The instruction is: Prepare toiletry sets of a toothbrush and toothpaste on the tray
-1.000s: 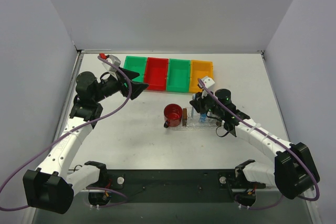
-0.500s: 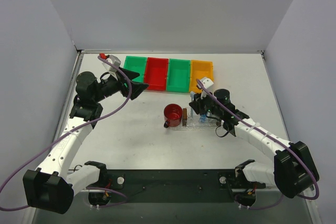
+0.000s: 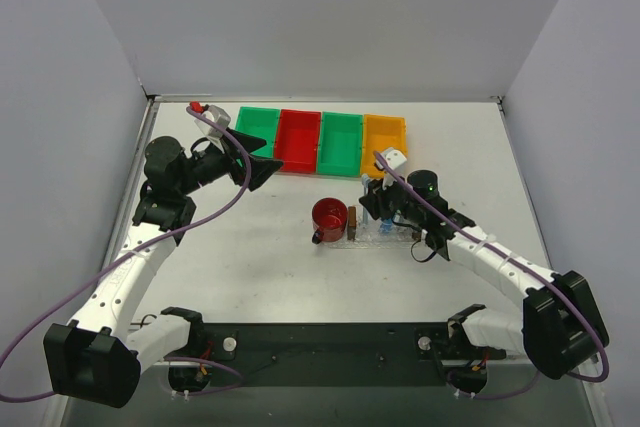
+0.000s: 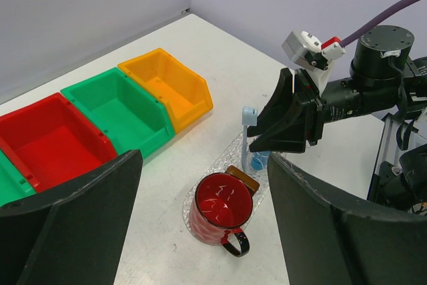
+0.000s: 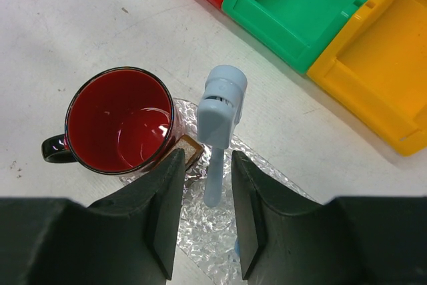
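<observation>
Right gripper (image 5: 207, 165) nudged left toward red mug (image 3: 329, 215) | fingers (image 5: 163, 211) flank upright toothbrush (image 5: 218, 125), clamping cannot tell | toothbrush stands at tray (image 4: 241, 178) beside blue toothpaste tube (image 4: 260, 160) | left gripper (image 3: 268, 171) spread wide, unmoved

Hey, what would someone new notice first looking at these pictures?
Probably the bright row of bins, green, red, green and orange, along the far side of the table. Next, the glossy red cup mid-table, and right beside it a pale toothbrush standing upright between the fingers of the right gripper.
</observation>
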Available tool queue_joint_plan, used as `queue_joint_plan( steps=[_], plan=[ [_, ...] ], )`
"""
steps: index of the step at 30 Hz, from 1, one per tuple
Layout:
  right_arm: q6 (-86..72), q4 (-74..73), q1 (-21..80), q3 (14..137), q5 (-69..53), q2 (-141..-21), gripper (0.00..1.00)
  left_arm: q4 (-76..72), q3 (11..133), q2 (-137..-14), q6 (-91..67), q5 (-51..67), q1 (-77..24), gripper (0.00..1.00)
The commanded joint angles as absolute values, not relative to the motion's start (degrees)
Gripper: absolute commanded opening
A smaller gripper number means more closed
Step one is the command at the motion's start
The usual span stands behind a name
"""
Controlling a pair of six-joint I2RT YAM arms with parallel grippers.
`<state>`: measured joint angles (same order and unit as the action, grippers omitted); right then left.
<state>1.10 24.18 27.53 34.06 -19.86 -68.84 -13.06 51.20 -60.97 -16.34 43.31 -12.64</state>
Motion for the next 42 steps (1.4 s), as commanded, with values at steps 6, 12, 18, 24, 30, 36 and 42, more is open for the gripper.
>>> queue_joint_plan(
  steps=[6, 12, 18, 24, 30, 36, 42],
  plan=[
    [1.32, 23.39, 27.95, 37.44, -20.65, -65.22, 0.31, -14.86, 51.68, -59.59, -16.61, 43.68, -12.30, 0.87],
    [1.41, 22.15, 28.04, 38.23, -20.65, -64.43, 0.32, -13.62, 52.21, -59.50, -16.00, 43.42, -12.31, 0.88],
    [1.76, 21.18, 28.04, 39.02, -20.39, -61.18, 0.33, -13.62, 52.03, -59.24, -15.91, 43.33, -12.31, 0.88],
    [2.46, 19.17, 28.04, 40.87, -20.04, -56.78, 0.33, -13.71, 52.03, -59.15, -16.00, 43.24, -12.39, 0.88],
    [5.44, 14.78, 27.95, 44.90, -17.50, -53.97, 0.33, -13.54, 52.29, -58.80, -15.73, 43.24, -12.39, 0.88],
    [8.79, 7.84, 27.95, 51.75, -13.72, -53.09, 0.41, -10.20, 52.82, -58.10, -13.19, 41.31, -12.39, 0.89],
    [8.70, 2.03, 27.95, 55.98, -9.33, -52.56, 0.58, -5.98, 53.79, -56.95, -10.64, 38.15, -12.30, 0.91]
  ],
)
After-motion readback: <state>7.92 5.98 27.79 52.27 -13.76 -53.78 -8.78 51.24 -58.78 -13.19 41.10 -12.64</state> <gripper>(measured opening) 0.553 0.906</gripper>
